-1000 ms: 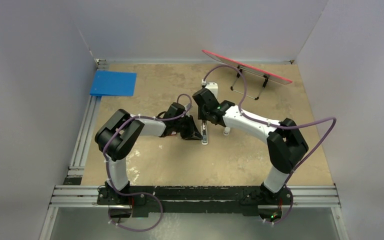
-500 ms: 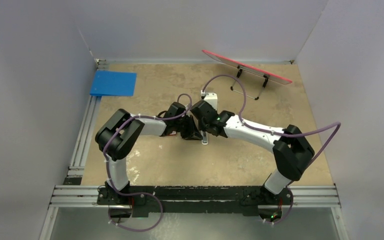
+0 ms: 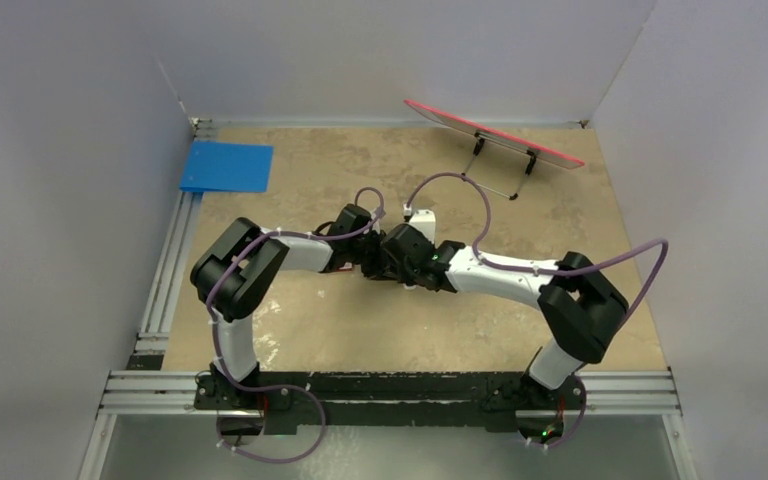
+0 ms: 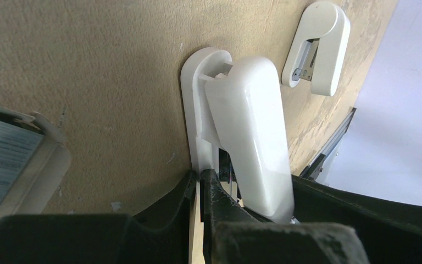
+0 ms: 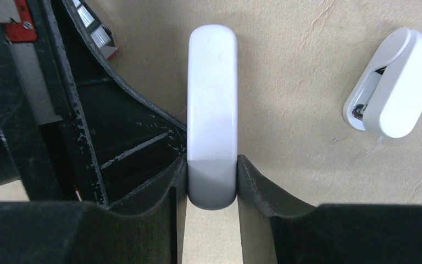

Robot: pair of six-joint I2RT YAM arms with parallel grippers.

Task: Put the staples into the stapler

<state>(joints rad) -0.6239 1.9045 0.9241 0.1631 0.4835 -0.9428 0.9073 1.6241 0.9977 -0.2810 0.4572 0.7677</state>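
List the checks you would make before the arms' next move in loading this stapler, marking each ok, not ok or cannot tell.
1. Hold of the right gripper on the stapler: ok, it presses both sides.
2. Hold of the left gripper on the stapler's base: ok, pinched.
3. Is the cover raised off the base: ok, partly lifted; whether enough for loading, cannot tell.
4. Are the staples at hand: ok, lying unheld at the left wrist view's edge.
5. Is the small white piece clear of the stapler: ok, apart.

Pale walls [image 3: 60,150] enclose a mottled tan table [image 3: 360,330]. A blue sheet [image 3: 227,166] lies far off, beyond and left of the left gripper [image 4: 200,181]. A red board [image 3: 490,132] on a wire stand [image 3: 488,183] leans beyond the right gripper [image 5: 211,181].
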